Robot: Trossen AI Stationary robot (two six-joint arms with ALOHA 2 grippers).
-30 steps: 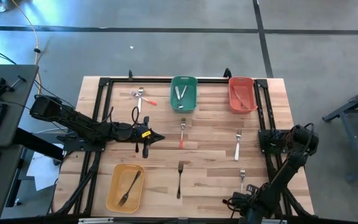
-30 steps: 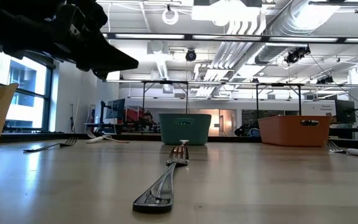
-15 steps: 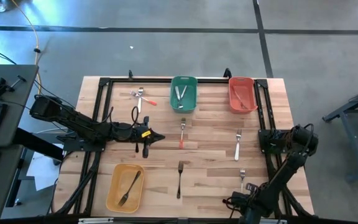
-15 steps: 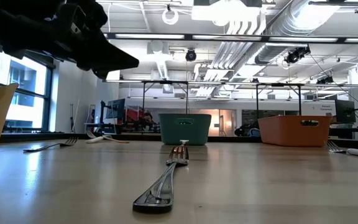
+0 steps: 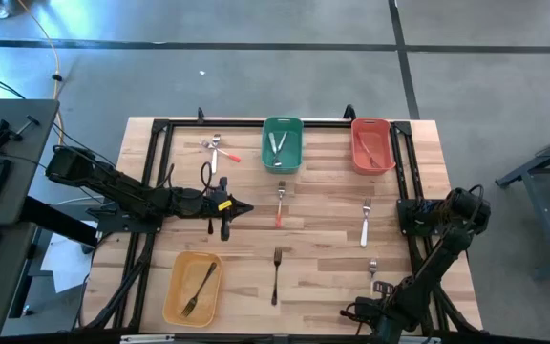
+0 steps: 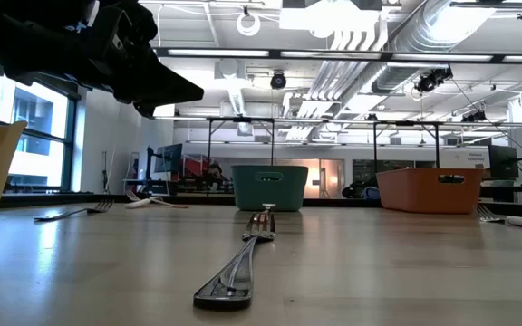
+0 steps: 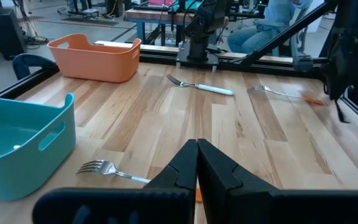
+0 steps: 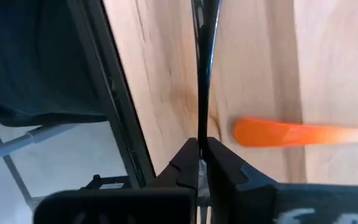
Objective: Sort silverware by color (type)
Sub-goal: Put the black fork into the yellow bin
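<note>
My right gripper (image 8: 199,142) sits low at the table's near right edge (image 5: 356,311), shut on a thin black fork (image 8: 199,68). An orange fork handle (image 8: 291,133) lies on the wood just beyond it. My left gripper (image 5: 233,211) hovers shut and empty over the table's left middle, also seen in the left wrist view (image 7: 197,147). Loose on the wood lie a black fork (image 5: 276,274), a red-handled fork (image 5: 280,204), a white-handled fork (image 5: 366,225) and two crossed forks (image 5: 218,149). My right gripper pinches the thin black fork between its two fingertips (image 8: 199,127). The fingers point nearly straight down at the table. The fork sticks out sideways from them, across the fingers. I cannot tell whether it is clear of the wood.
A green bin (image 5: 282,159) and a red bin (image 5: 371,164) stand at the far edge, each with forks inside. A yellow bin (image 5: 176,287) at the near left holds a black fork. A black frame rail (image 8: 114,93) runs beside my right gripper.
</note>
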